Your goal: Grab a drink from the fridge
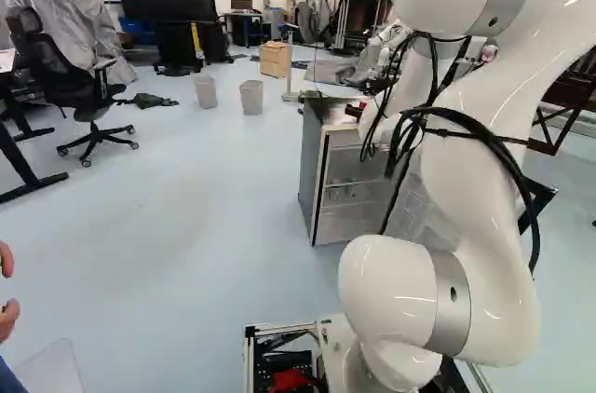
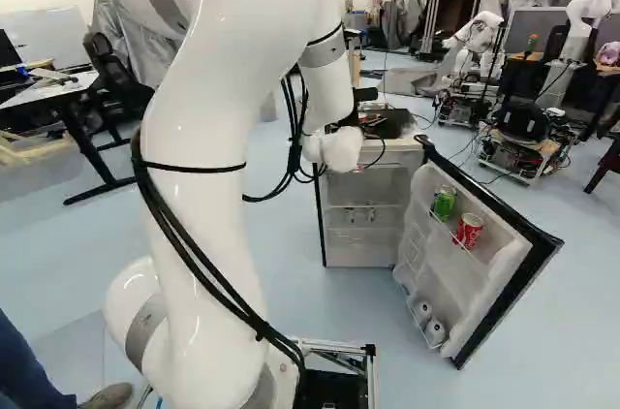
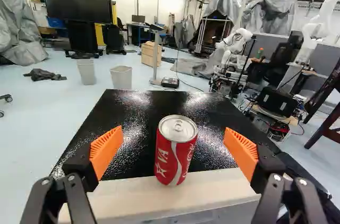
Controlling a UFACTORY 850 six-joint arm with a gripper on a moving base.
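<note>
With gripper [image 3: 173, 144] spread wide, holding nothing, lines up on red can [image 3: 176, 151] at edge of fridge top [image 3: 141, 123], likely for clearance before closing

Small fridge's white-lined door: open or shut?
Open. The door stands swung out from the grey cabinet, a green can and a red can showing in its racks.

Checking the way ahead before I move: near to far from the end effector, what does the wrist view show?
Red-and-white metal drink can → nearer light-grey plastic bin → farther light-grey plastic bin → pale wooden cabinet
</note>
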